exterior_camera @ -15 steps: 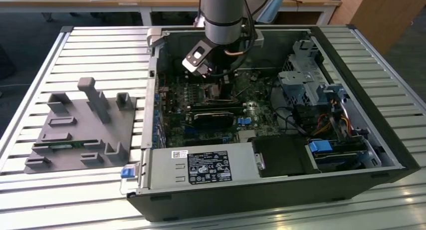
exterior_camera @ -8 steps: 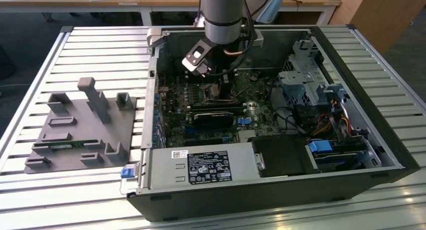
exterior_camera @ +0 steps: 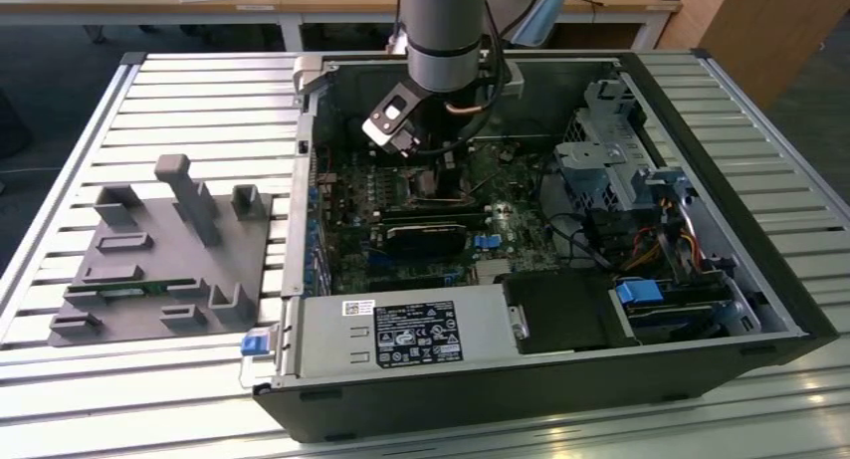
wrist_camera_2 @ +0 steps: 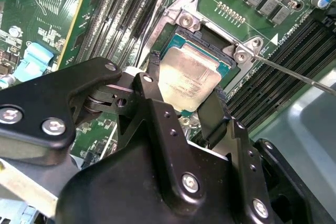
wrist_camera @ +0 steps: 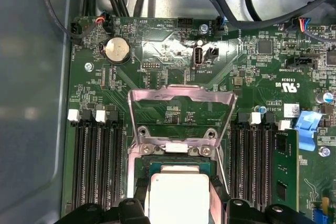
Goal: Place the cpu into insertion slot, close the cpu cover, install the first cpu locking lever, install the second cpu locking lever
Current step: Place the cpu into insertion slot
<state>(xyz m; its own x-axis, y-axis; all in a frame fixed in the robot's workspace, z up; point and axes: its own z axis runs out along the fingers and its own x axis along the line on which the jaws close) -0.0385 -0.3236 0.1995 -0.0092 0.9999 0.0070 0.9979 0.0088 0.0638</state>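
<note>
Claw [wrist_camera_2: 188, 81]: black fingers closed on two opposite edges of the cpu [wrist_camera_2: 189, 69], held at the slot [wrist_camera_2: 209, 38]; whether it is seated cannot be told. Cover [wrist_camera: 181, 94] stands open beyond the slot, over the green board [wrist_camera: 252, 61]. Case [exterior_camera: 465, 409] rests on the counter [exterior_camera: 133, 379].
</note>
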